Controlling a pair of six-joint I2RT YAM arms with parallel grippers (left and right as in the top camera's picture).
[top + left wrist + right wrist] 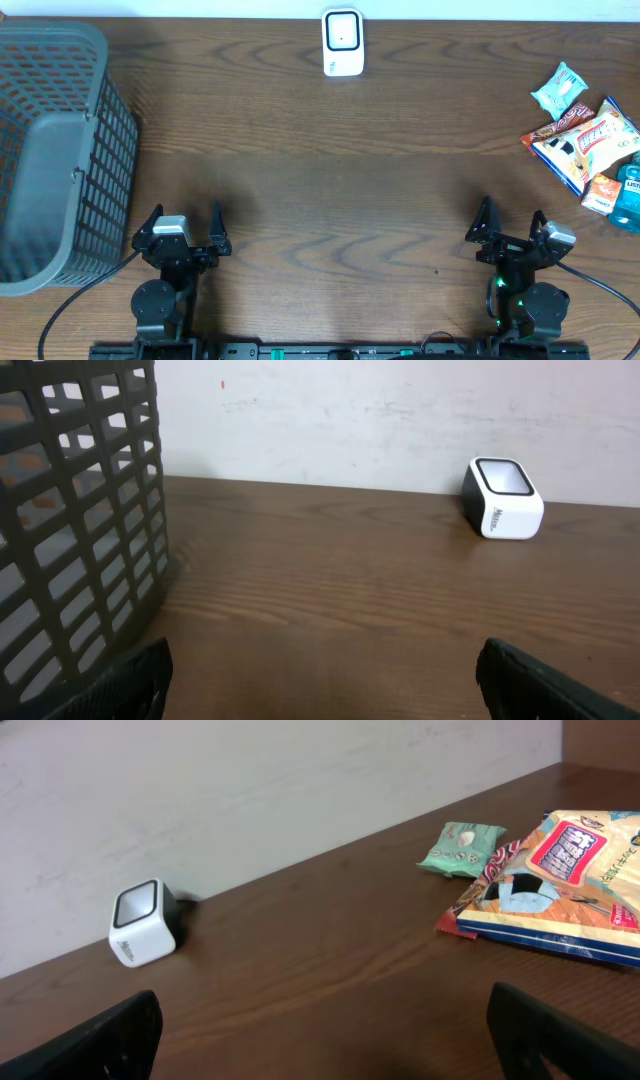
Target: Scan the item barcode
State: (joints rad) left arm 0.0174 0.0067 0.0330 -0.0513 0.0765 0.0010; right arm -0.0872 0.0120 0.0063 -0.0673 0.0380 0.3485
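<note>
The left gripper [186, 216] is seen near the front edge of the table [330, 170], toward the left, with its jaws spread wide and nothing between them; in the left wrist view only bare wood is framed by its two dark fingers [555, 685]; the right gripper [512, 214] is placed near the front edge toward the right, likewise wide open and empty. The white scanner [342, 43] is set at the middle of the back edge, close to the wall, its dark window faced upward; a grey mesh basket [60, 150] is stood at the back left corner and along the left edge. The snack packets [575, 150] to be scanned are heaped at the right edge, well apart from both grippers; a small green packet [560, 88] is laid nearest the back, just beside a large bag [600, 132]; a blue item [630, 195] is cut by the frame and is possibly a bottle.
</note>
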